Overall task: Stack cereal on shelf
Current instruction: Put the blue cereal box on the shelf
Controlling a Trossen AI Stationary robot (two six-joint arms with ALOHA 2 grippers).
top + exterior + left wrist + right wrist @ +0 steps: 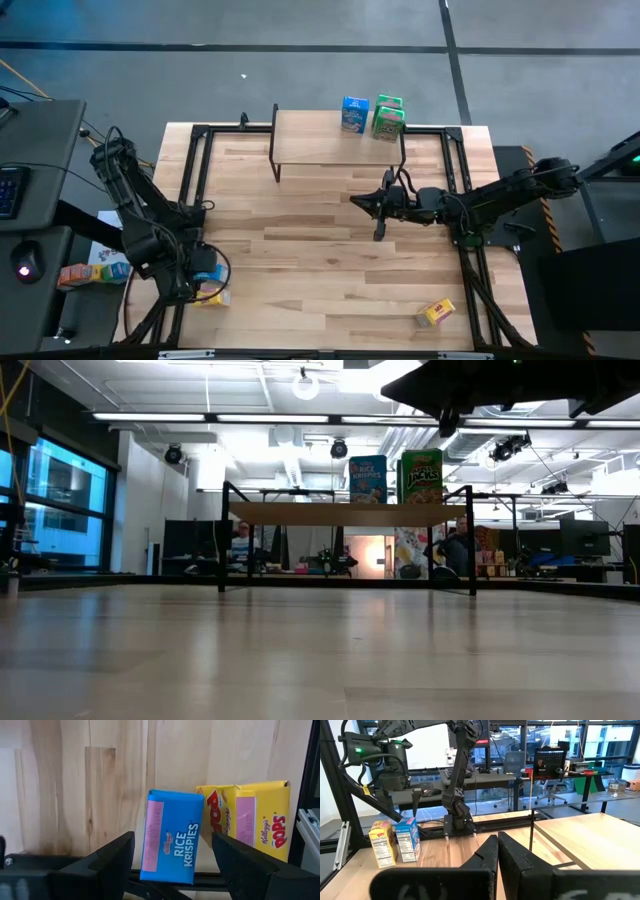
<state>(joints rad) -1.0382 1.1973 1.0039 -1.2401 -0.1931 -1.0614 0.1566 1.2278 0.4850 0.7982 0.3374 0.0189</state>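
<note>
Left wrist view: left end effector (172, 865) is hanging part open above a blue box (171, 836), gripping nothing, a yellow box (252, 822) touching alongside; right end effector (498, 851) is hovering shut, empty.

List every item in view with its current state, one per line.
Left gripper: open, fingers above the blue box at the table's near left corner.
That blue box: upright on the table.
Yellow box beside it: upright.
Right gripper: shut, empty, mid-table.
Blue box on shelf: upright.
Green box on shelf: upright.
Second yellow box: lying flat, near right.
Shelf: left part bare.
</note>
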